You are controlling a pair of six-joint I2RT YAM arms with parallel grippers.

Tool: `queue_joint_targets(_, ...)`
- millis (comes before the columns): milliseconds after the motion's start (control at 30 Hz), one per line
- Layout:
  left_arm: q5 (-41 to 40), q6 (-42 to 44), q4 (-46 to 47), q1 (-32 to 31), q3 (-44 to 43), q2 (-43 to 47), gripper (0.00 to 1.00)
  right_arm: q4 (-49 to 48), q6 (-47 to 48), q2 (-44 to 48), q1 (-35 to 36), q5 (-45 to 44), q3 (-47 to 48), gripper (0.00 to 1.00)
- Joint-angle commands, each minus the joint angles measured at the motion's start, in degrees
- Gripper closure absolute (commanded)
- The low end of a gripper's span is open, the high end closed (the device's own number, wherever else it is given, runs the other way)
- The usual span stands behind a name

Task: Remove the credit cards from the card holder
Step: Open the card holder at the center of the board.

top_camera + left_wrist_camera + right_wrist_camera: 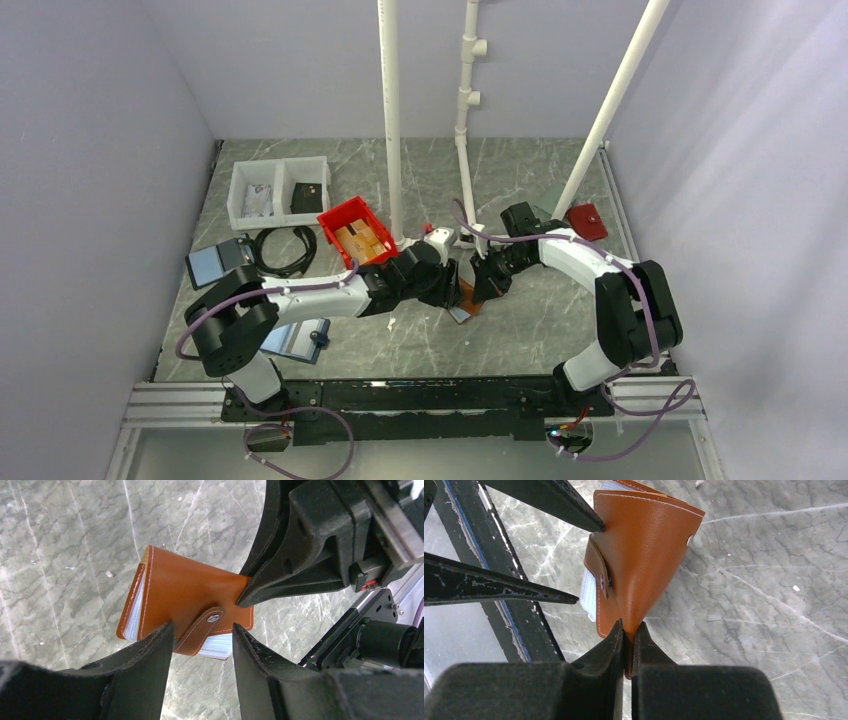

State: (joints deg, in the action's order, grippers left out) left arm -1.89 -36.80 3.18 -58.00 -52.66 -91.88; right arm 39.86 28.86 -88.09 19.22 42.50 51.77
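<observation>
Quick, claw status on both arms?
Left claw: open, fingers either side of the card holder's strap.
Right claw: closed on the card holder's edge.

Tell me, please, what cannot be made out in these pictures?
Both wrist views: the holder's brown cover hides any cards; only pale sleeve edges show.
Top view: left arm and right arm largely hide the holder.
Left wrist view: whether the left fingers touch the strap is unclear.
Top view: the white bin's contents are too small.
</observation>
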Motion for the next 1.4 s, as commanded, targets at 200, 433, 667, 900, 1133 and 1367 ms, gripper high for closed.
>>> queue_joint_targets(200, -5.71, -1.57, -4.87, -1.53, -6.09, -3.76, 0.48, 0.33, -0.93, -0.94, 0.29, 5.52, 2.68, 0.99)
queue_joint_targets(433, -13.04, -4.40, -12.02, -3.33, -10.31, -6.99, 0.49, 0.97, -2.22, -2.92, 0.29, 9.31, 3.16, 0.98)
queue_joint_targets(667, -16.86, -6.87, -16.07, -4.85, -13.76, -9.74, 0.49, 0.58, -4.22, -3.65, 0.29, 12.97, 3.43, 0.99)
queue_joint_targets(900, -19.34, -7.58, -19.94, -5.96, -17.26, -12.71, 0.53, 0.83, -4.42, -3.61, 0.29, 14.34, 3.60, 1.00)
queue_joint_targets(1133, -21.10, -7.28, -23.10, -6.26, -18.90, -13.68, 0.74, 0.57, -4.74, -3.75, 0.29, 13.55, 3.53, 1.00)
queue_joint_targets(1367, -22.45, -6.59, -23.52, -6.25, -17.53, -11.51, 0.90, 0.01, -5.12, -3.90, 0.29, 12.21, 3.39, 1.00)
